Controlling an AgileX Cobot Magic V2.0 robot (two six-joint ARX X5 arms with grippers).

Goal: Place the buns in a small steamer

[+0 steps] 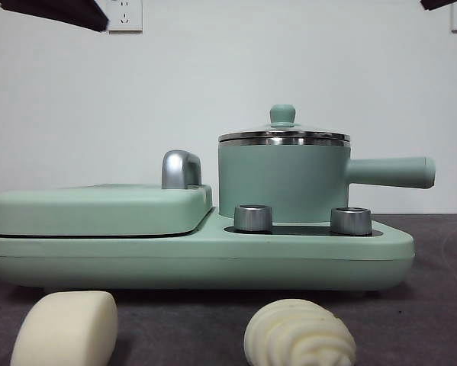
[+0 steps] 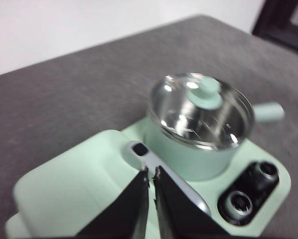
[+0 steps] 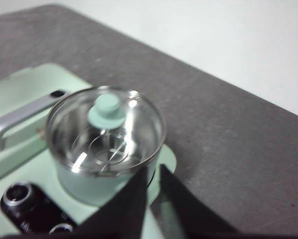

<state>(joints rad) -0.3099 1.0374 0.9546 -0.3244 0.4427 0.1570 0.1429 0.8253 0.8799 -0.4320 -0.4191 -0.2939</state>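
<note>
A mint green round steamer pot with a steel rim (image 1: 281, 179) stands on the right half of a long mint green cooking base (image 1: 197, 255) that rests on the dark grey counter (image 1: 442, 305). The pot's clear glass lid with a green knob (image 1: 282, 116) is seated on its rim, and a straight green side handle (image 1: 392, 171) juts out to the right in the front view. Two steel control knobs (image 1: 253, 217) sit on a black panel at the front of the base, just below the pot. The left half of the base carries a flat mint green lidded grill section (image 1: 98, 210) with a chrome handle (image 1: 181, 168) at its right edge beside the pot. Both buns lie on the counter in front of the base, outside the pot and apart from each other: a smooth cream-white oblong bun (image 1: 66, 329) at the left and a cream-white oval bun with swirled ridges (image 1: 300, 334) below the pot. Neither is touched. The left gripper (image 2: 150, 175) hangs above the grill section near the chrome handle, its black fingers (image 2: 136, 199) pressed almost together and holding nothing. The right gripper (image 3: 153, 172) hangs high to the right of the pot, its fingers (image 3: 181, 204) likewise nearly closed and empty. In the front view only dark arm tips show at the top corners.
</note>
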